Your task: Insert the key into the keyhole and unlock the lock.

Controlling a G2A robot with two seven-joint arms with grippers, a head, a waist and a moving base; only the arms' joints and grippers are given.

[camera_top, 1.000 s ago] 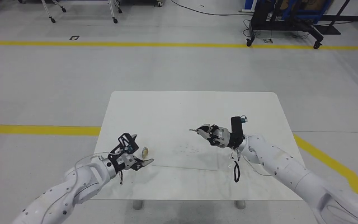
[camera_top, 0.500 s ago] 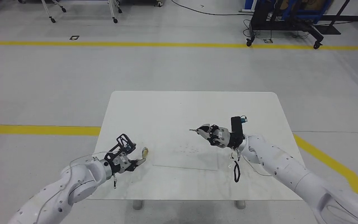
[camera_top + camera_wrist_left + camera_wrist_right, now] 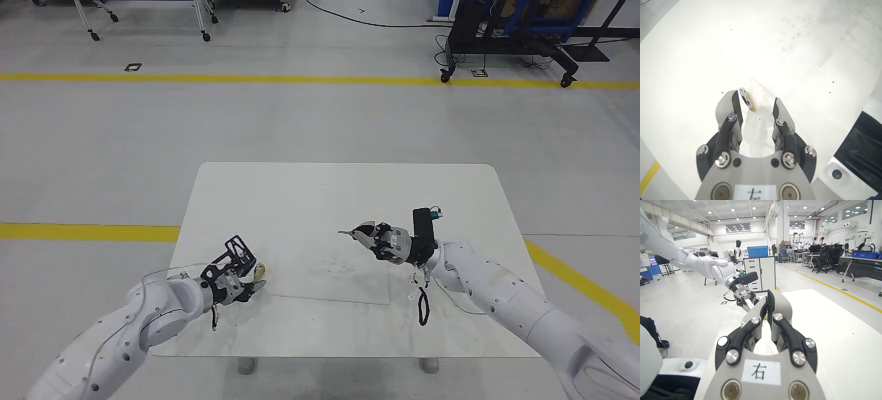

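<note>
Left gripper [image 3: 756, 96] jaws about half open and closing, lock [image 3: 747, 100] between them hard by one pad, so centre before gripping; right gripper [image 3: 368, 233] jaws pinched shut on key [image 3: 345, 234].

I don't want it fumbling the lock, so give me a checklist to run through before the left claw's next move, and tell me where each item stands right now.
1. Jaws of the left claw open: ok, about half open and already closing.
2. The padlock sits between its fingers: ok, it lies on the table, close beside one finger.
3. Grip on the padlock: not ok, nothing has closed on it yet.
4. The right claw is shut on the key: ok, a thin tip sticks out in the top view.
5. Keyhole facing the key: cannot tell.
6. Arms apart: ok, the right claw is well away over mid-table.
</note>
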